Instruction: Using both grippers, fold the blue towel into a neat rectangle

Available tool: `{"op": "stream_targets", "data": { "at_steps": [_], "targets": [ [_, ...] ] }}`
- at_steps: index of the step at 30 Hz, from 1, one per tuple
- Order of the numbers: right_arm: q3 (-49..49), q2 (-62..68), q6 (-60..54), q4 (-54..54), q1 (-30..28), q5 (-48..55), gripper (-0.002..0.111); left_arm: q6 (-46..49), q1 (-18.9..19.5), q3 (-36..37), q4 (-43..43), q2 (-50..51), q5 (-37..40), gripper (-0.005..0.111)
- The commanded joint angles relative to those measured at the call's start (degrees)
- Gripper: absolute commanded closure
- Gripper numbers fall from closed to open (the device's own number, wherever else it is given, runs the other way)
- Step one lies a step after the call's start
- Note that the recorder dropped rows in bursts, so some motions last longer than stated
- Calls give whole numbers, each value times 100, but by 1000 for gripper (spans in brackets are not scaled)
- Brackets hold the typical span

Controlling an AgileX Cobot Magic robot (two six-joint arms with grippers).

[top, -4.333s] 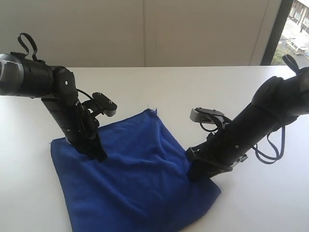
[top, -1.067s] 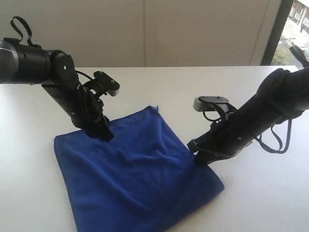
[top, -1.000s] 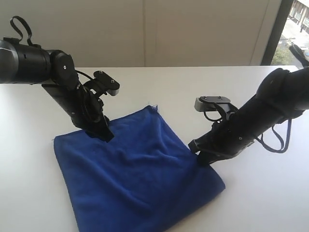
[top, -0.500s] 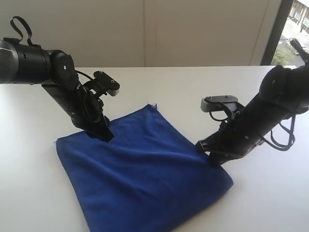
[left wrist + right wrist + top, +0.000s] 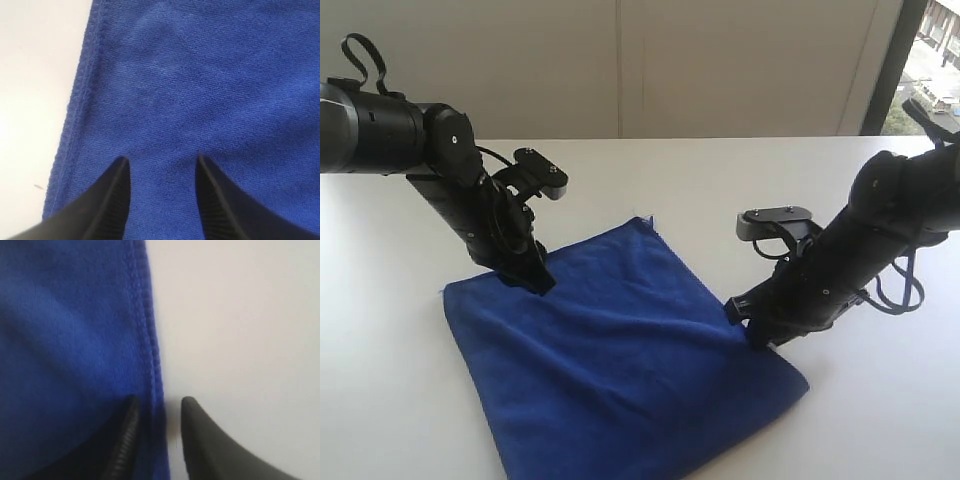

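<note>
The blue towel [image 5: 620,350] lies flat on the white table [image 5: 700,180], one corner pointing away from the camera. My left gripper [image 5: 538,282] is raised above the towel near its far-left hem. In the left wrist view this gripper [image 5: 161,161] is open, both tips above the plush cloth [image 5: 200,75], with the hem off to one side. My right gripper [image 5: 752,335] is at the towel's right edge. In the right wrist view it [image 5: 159,401] is slightly open and straddles the stitched hem [image 5: 150,365], one finger on cloth, the other over bare table. No tag is visible.
Bare table [image 5: 880,420] surrounds the towel on the left, back and right. The towel's near corner reaches the bottom of the exterior view. A pale wall [image 5: 620,60] and a window [image 5: 935,70] stand behind the table.
My right gripper has shifted to the right, and the towel's right edge and near corner went with it. The wrinkles in the middle have flattened. The left arm has held still for the last second.
</note>
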Motion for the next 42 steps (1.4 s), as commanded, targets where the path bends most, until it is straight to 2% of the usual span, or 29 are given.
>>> {"op": "stream_targets", "data": {
  "at_steps": [1,4,6,8,10,12,13,15,19,24,27,30,35,42],
  "targets": [
    [-68,-195,28,-162,-20,-635,57,-11,-2,-25,-77,-55,202,59],
    [-325,-475,28,-370,-20,-809,51,-11,-2,-25,-64,-55,225,59],
    [-566,-629,28,-382,-30,-818,51,-11,-2,-25,-64,-55,285,59],
    [-849,-685,155,-382,-63,-620,57,-11,-2,-25,-64,-79,488,59],
    [-1271,-621,170,-409,-157,-115,77,-85,-2,-25,-54,-146,795,63],
    [-1695,-403,-46,-424,-239,383,104,-352,-2,-25,69,-273,1049,76],
    [-1957,-245,-152,-424,-284,668,107,-485,-2,-6,189,-368,1100,87],
    [-2464,99,-496,-410,-297,1212,108,-661,-2,96,245,-609,986,106],
    [-3558,895,-1018,-23,-266,2155,108,-866,-89,602,-166,-1081,557,107],
    [-4481,1737,-1382,598,-123,2647,108,-866,-600,1472,-930,-1172,28,107],
    [-4874,2115,-1387,598,107,2718,108,-930,-944,1881,-984,-1172,-489,107],
    [-5140,2461,-1387,587,314,2718,108,-1141,-1147,2092,-1056,-1172,-682,107],
    [-5314,2800,-1387,564,439,2600,108,-1219,-1197,2328,-1221,-1172,-693,107],
    [-5314,3082,-1387,731,452,1829,108,-1219,-1197,2852,-1598,-1172,-962,107]
  ]
}}
